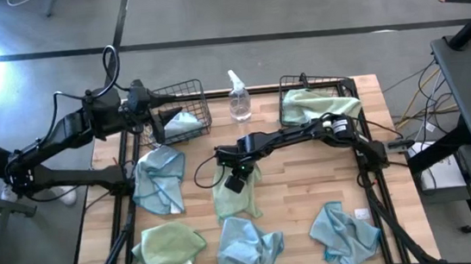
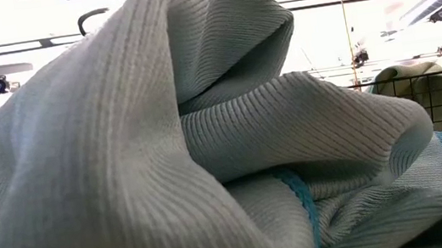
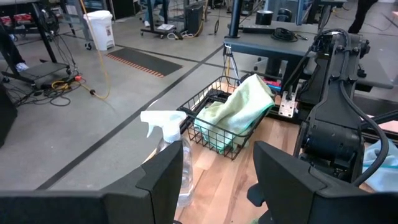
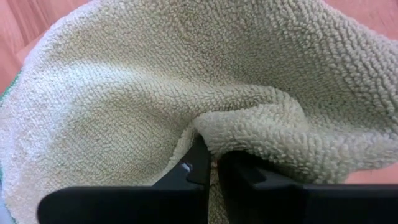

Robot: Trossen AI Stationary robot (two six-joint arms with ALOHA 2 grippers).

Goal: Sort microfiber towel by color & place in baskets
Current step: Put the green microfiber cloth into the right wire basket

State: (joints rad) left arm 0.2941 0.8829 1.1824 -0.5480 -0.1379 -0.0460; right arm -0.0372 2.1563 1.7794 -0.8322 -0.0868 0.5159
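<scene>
Table (image 1: 294,197): light wooden slats, bearing everything below; my right jaws work low over its middle, my left jaws hang above its far left corner.

Baskets, two, black wire mesh. Right basket (image 1: 286,86): far beyond my right jaws, on my right arm's side, already holding a yellow-green cloth (image 1: 324,103). Left basket (image 1: 188,91): directly beneath my left gripper (image 3: 217,180), holding a light blue cloth (image 1: 181,125).

Loose microfiber towels, five in all. Yellow-green towel (image 4: 186,81): between my right jaws, lying mid-table. Light blue towel (image 1: 160,179): to the left of those jaws. Near-edge row, on the near side of my right jaws: a yellow-green towel (image 1: 170,245), a light blue towel (image 1: 245,244) and another light blue towel (image 1: 345,231).

Spray bottle (image 1: 238,97): clear, white trigger, upright between the baskets, beyond my right jaws.

Right gripper (image 4: 210,163): jaws narrow, pinched onto a raised fold of the yellow-green towel; pile bunches over both fingertips.

Left gripper: jaws part open, holding nothing, waiting.

Handling note, my judgement: the step in hand is lifting this yellow-green towel for the right basket, where its colour already lies. The pinch takes a fold, not the whole cloth, so I should rise straight and slowly until the hanging part clears the table, carry it high enough to pass the spray bottle and the basket rim, and release only once the bulk hangs inside the mesh. A trailing corner could snag the rim or drag the neighbouring blue towel.
</scene>
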